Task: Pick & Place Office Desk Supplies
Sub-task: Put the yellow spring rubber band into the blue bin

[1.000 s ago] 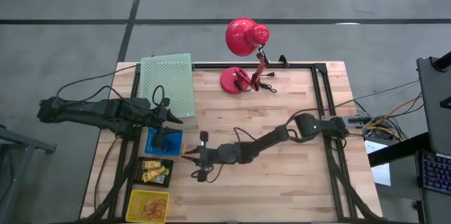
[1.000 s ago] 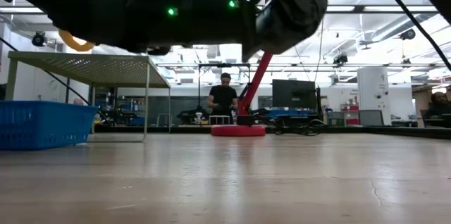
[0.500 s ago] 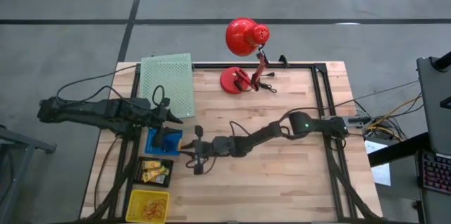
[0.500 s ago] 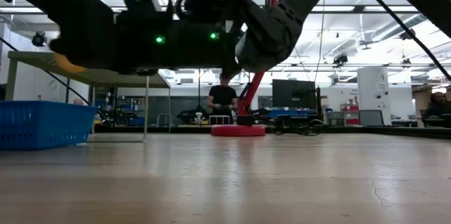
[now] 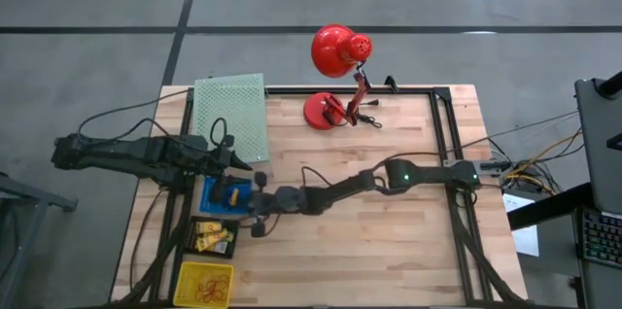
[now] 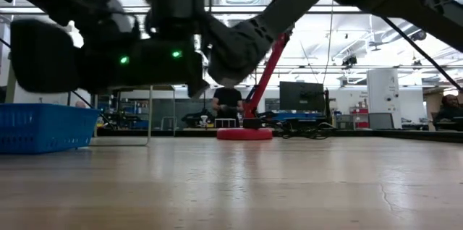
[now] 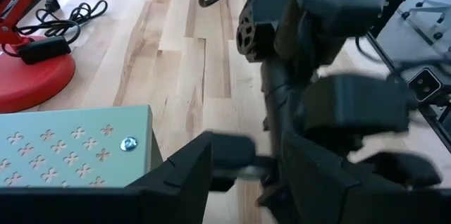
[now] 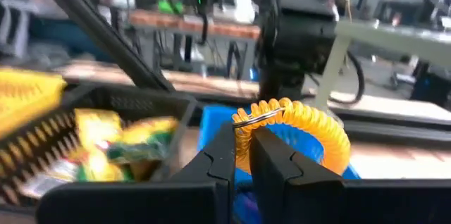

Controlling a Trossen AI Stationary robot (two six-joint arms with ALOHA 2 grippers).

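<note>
My right gripper (image 8: pixel 243 146) is shut on a yellow spiral coil (image 8: pixel 299 129) that carries a small metal ring. In the high view my right gripper (image 5: pixel 243 198) reaches across the table and holds the coil (image 5: pixel 233 194) over the blue bin (image 5: pixel 212 197). The blue bin also shows just beneath the coil in the right wrist view (image 8: pixel 211 122). My left gripper (image 5: pixel 241 160) waits just beyond the blue bin's far edge, beside the green perforated shelf (image 5: pixel 231 110). My right gripper pinches the yellow coil between its two fingers at the coil's end by the metal ring (image 8: pixel 248 117). The fingers come level from the table's right side. The coil is lifted clear above the blue bin and sticks out to one side of the fingertips.
A black bin (image 5: pixel 216 236) with yellow packets and a yellow bin (image 5: pixel 206 283) with red bands stand nearer the table's near edge than the blue bin. A red desk lamp (image 5: pixel 335 56) stands at the far edge. A person stands far off in the room (image 6: pixel 229 103).
My right gripper has gone toward the table's left edge and a little toward the far edge, carrying the yellow coil. It has come from just right of the blue bin to over it. It has stayed shut on the coil.
</note>
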